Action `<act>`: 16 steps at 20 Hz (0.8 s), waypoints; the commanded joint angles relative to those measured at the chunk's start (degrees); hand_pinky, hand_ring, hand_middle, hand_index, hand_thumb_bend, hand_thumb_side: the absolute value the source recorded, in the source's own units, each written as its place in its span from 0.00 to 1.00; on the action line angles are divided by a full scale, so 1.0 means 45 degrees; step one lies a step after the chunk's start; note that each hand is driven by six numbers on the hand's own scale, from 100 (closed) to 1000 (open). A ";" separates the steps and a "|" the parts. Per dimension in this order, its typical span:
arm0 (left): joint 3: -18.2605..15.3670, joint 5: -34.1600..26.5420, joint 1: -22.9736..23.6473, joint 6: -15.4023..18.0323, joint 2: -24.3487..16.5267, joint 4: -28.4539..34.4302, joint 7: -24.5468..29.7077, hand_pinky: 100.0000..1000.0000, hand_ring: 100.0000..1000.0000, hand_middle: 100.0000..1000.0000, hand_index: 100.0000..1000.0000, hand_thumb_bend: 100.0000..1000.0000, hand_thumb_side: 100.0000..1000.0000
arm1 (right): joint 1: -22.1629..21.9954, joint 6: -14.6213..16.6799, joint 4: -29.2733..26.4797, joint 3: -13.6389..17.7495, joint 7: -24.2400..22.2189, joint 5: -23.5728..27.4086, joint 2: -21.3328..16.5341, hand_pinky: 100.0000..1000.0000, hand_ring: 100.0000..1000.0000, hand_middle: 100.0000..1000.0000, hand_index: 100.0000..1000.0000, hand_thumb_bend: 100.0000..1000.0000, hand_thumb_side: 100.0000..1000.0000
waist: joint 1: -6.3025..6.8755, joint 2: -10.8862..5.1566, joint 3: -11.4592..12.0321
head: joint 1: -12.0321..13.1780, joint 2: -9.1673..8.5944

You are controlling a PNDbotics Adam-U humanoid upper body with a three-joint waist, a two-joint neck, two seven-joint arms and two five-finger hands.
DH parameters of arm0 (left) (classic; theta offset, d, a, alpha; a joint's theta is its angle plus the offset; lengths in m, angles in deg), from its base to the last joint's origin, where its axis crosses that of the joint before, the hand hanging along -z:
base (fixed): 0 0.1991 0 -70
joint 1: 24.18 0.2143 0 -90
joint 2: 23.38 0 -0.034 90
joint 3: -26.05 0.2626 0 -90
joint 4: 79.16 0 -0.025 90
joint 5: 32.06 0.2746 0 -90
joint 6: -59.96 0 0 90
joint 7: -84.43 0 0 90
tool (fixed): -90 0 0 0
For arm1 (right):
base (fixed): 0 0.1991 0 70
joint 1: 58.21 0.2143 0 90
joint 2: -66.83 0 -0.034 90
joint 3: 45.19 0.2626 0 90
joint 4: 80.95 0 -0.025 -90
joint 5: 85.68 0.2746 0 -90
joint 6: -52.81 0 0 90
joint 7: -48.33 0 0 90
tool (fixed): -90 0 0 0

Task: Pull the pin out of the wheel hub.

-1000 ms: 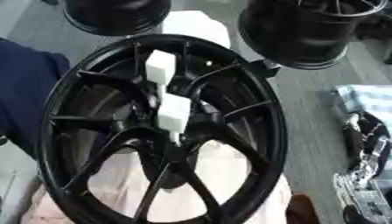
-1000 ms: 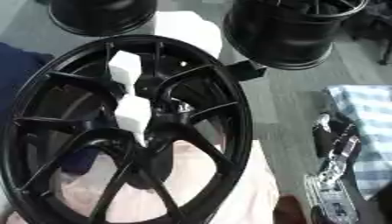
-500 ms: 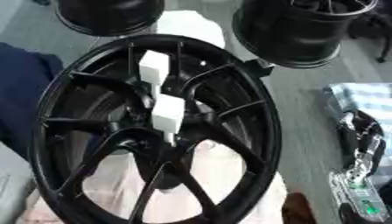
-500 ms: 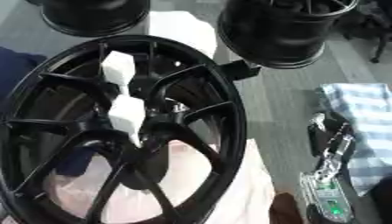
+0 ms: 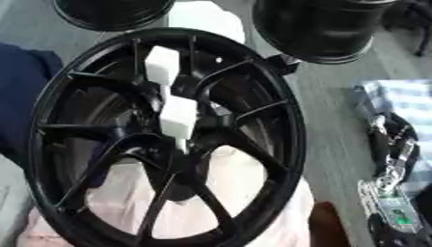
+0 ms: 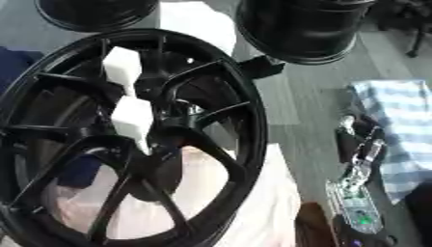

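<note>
A large black spoked wheel (image 5: 168, 140) lies tilted across the middle of both views, its hub (image 5: 190, 125) near the centre. Two white blocks (image 5: 162, 65) show in front of the spokes, one above the hub and one right at it. I cannot make out a pin in the hub. My right hand (image 5: 393, 137), black with silver parts, hangs at the right edge, well clear of the wheel's rim, with a green circuit board (image 5: 398, 217) on the arm below it. My left hand shows in no view.
Two more black wheels stand at the back, one at top left (image 5: 110, 12) and one at top right (image 5: 320, 29). A pale pink cloth (image 5: 245, 193) lies under the wheel. Dark blue fabric (image 5: 21, 96) is at the left, a blue checked cloth (image 6: 397, 106) at the right.
The whole picture has shifted slightly, so the camera has moved. The wheel and my right hand keep their places relative to each other.
</note>
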 commanded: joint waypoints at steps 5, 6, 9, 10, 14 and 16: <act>0.1732 0.1361 -0.2106 0.0761 -0.2276 0.2222 0.1257 0.68 0.60 0.58 0.75 0.14 0.42 | -0.0582 -0.0168 -0.0287 0.0022 -0.0082 -0.0451 -0.0834 0.67 0.67 0.54 0.70 0.03 0.37 | 0.0930 -0.0280 -0.0259 | -0.0270 0.0223; 0.2089 0.1581 -0.2463 0.0637 -0.2633 0.2550 0.1477 0.68 0.60 0.58 0.75 0.14 0.42 | -0.0572 -0.0186 -0.0315 0.0057 -0.0054 -0.0459 -0.0839 0.67 0.67 0.54 0.70 0.03 0.37 | 0.0910 -0.0230 -0.0207 | -0.0327 0.0172; 0.3206 0.2268 -0.3580 0.0037 -0.3750 0.2864 0.2164 0.68 0.60 0.58 0.75 0.14 0.42 | -0.0508 -0.0214 -0.0366 0.0113 0.0005 -0.0447 -0.0792 0.67 0.67 0.54 0.70 0.03 0.37 | 0.0797 -0.0113 -0.0125 | -0.0378 0.0061; 0.3569 0.2491 -0.3943 -0.0116 -0.4113 0.2855 0.2388 0.68 0.60 0.58 0.75 0.14 0.42 | -0.0483 -0.0217 -0.0377 0.0121 0.0015 -0.0438 -0.0769 0.67 0.67 0.54 0.70 0.03 0.37 | 0.0755 -0.0081 -0.0115 | -0.0374 0.0031; 0.4970 0.3354 -0.5345 0.0172 -0.5493 0.2545 0.3250 0.76 0.69 0.68 0.80 0.22 0.58 | -0.0393 -0.0271 -0.0460 -0.0107 -0.0197 -0.0522 -0.0818 0.67 0.67 0.54 0.70 0.03 0.37 | 0.0910 0.0076 -0.0765 | 0.0039 -0.0488; 0.5640 0.3766 -0.6014 0.0530 -0.5503 0.2125 0.3662 0.76 0.70 0.69 0.81 0.22 0.58 | -0.0362 -0.0291 -0.0482 -0.0140 -0.0252 -0.0520 -0.0796 0.67 0.67 0.54 0.70 0.03 0.37 | 0.0898 0.0100 -0.0868 | 0.0146 -0.0553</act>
